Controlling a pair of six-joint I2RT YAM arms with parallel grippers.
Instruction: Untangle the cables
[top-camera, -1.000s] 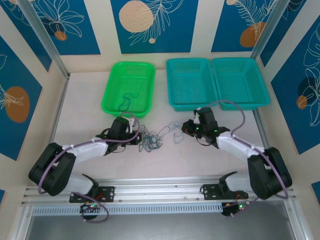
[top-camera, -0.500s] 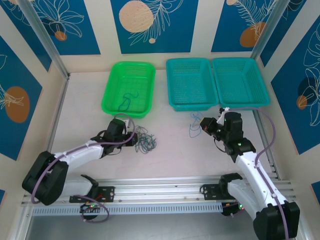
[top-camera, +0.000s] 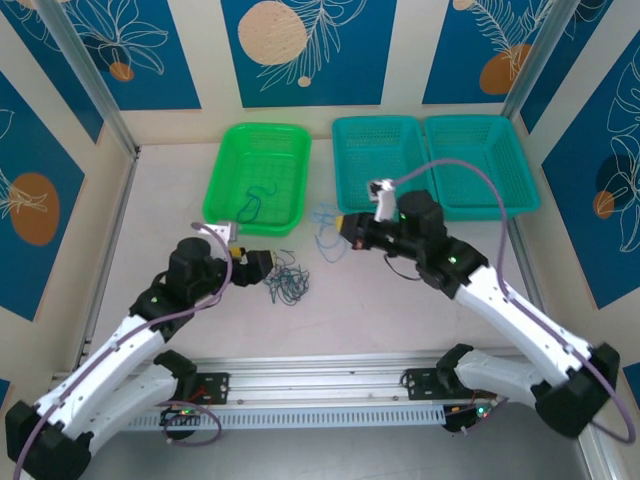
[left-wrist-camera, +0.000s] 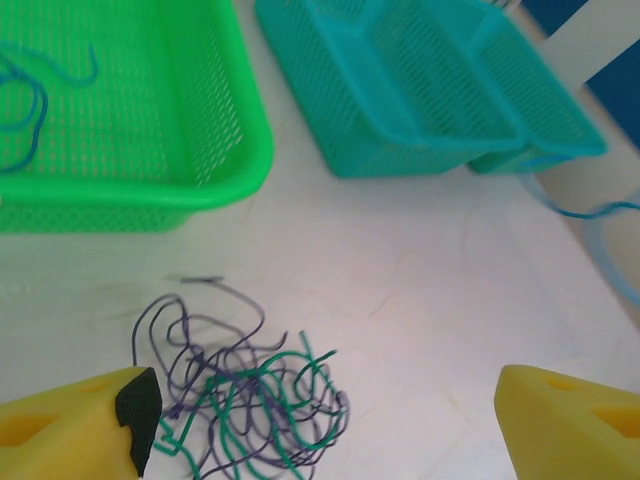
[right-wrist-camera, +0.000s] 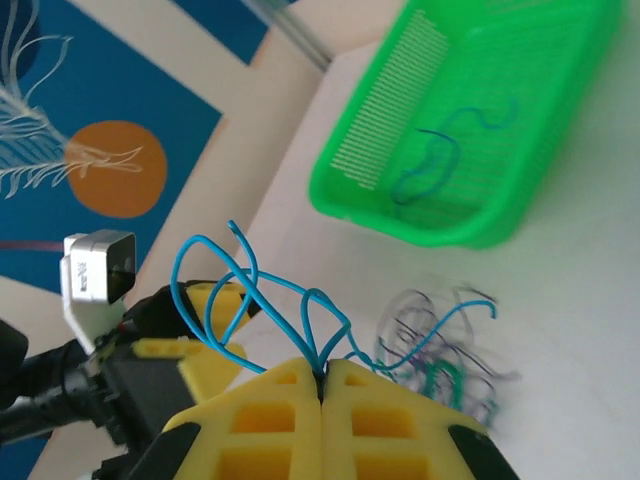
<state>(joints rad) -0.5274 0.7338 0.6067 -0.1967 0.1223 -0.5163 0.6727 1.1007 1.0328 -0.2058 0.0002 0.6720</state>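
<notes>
Tabletop (top-camera: 170, 200): pale off-white, matt, evenly lit, with only soft shadows.

Back wall (top-camera: 310, 50): dark blue panels with white leaf line-drawings and peach-orange discs, separated by cream strips. A cream band (top-camera: 320, 118) runs along the tabletop's far edge.

Left wall (top-camera: 35, 170) and right wall (top-camera: 605, 170): same blue panels, same pattern.

Left aluminium post (top-camera: 85, 75) stands at the far left corner, right aluminium post (top-camera: 540, 55) at the far right corner.

Slotted aluminium rail (top-camera: 320, 385) runs along the near edge — grey surface (top-camera: 320, 450) beyond it.
</notes>
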